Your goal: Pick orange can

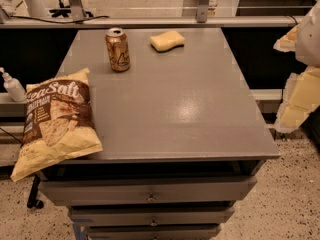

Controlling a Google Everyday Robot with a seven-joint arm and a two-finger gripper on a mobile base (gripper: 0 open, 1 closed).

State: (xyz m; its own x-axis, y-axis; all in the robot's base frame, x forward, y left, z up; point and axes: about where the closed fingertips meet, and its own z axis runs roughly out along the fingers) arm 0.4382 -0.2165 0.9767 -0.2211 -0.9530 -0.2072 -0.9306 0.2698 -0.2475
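orange can point(117, 49) upright | chip bag point(55, 121) reads "Sea Salt" | claw point(298, 96) right edge, state unclear

Your one camera looked down from high in front of the counter's point(190, 109) near edge, facing its far side. It sat close enough that the top filled most of the view, with the drawer fronts point(150, 189) below. The jaws hung at the frame's right edge, off the counter's right side.

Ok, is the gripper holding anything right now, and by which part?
Nothing that shows. The gripper is at the right edge of the view, beside the table, far from the orange can, which stands free near the table's back edge.
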